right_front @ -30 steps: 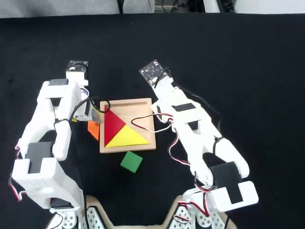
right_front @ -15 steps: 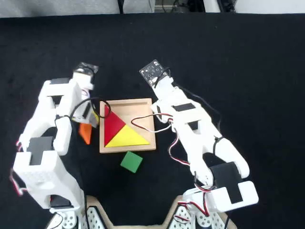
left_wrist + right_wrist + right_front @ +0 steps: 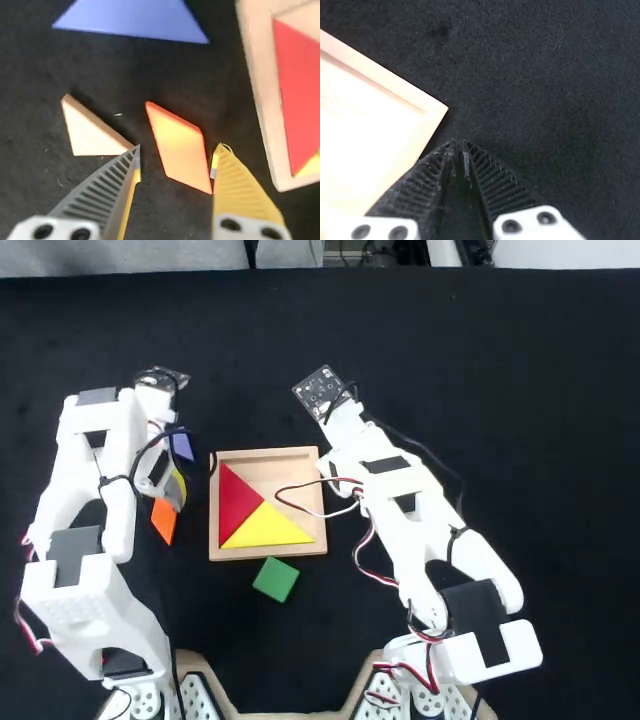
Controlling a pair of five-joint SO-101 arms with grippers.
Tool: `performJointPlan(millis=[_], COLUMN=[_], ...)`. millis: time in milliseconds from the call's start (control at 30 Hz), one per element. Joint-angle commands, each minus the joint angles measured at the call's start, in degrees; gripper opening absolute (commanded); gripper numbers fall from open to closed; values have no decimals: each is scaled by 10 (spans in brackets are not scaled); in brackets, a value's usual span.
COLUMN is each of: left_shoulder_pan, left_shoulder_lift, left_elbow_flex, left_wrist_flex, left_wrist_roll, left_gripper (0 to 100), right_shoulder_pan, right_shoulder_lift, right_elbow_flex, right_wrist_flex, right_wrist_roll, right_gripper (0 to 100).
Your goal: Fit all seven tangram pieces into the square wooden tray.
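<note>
looking down from the high view, the left tool (image 3: 172, 483) has swung off the tray (image 3: 268, 553) and out over the desk (image 3: 500, 390). the orange piece (image 3: 163, 521) has gone with it and lies farther from the rim than a second ago. a blue piece (image 3: 182, 446), covered before, shows beside the arm. the tray holds a red triangle (image 3: 237, 502) and a yellow triangle (image 3: 270, 528). a green square (image 3: 275, 579) sits just outside the near rim. the right arm (image 3: 385, 475) has not moved and hangs by the tray's far right corner.

seen from the left wrist view, the left tool is spread wide and grips nothing. the orange piece lies flat on the desk between its tips, with a pale triangle (image 3: 90, 132) just beside it. the tray rim is off to one side.

seen from the right wrist view, the right tool (image 3: 457, 150) is pinched together on nothing, just off a tray corner.

so the shift gained nothing. by my count two pieces are in, and orange needs a fresh grasp.
</note>
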Motion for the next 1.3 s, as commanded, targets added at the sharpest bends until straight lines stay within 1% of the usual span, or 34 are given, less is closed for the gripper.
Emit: performJointPlan(millis=[0,100,200,267,367,467,567,700,867,933,1000,1133,1200,1267], left_shoulder_pan=[-7,-18,-15,-15,-15,-8,1,17,18,19,18,15,16,21], left_shoulder_lift=[-6,-2,4,11,28,35,35,40,35,35,35,40,40,36], left_elbow_flex=[-28,-28,-22,-11,5,23,27,29,40,44,44,46,45,43], left_wrist_flex=[20,20,16,-9,-42,-73,-80,-75,-79,-79,-80,-76,-76,-76], left_wrist_roll=[-48,-70,-85,-84,-66,-22,14,17,20,18,16,-24,-21,-3], left_gripper=[232,232,232,232,232,232,228,227,226,199,150,99,83,53], right_shoulder_pan=[6,6,6,6,6,6,6,6,6,6,6,6,6,6], right_shoulder_lift=[-28,-29,-29,-29,-29,-29,-29,-29,-29,-29,-29,-29,-29,-29], right_elbow_flex=[-3,-3,-3,-3,-3,-3,-3,-3,-3,-3,-3,-3,-3,-3], right_wrist_flex=[-10,-10,-10,-10,-10,-10,-10,-10,-10,-10,-10,-10,-10,-10], right_wrist_roll=[5,5,5,5,5,5,5,5,5,5,5,5,5,5], right_gripper=[11,11,11,11,11,11,11,11,11,11,11,11,11,11])
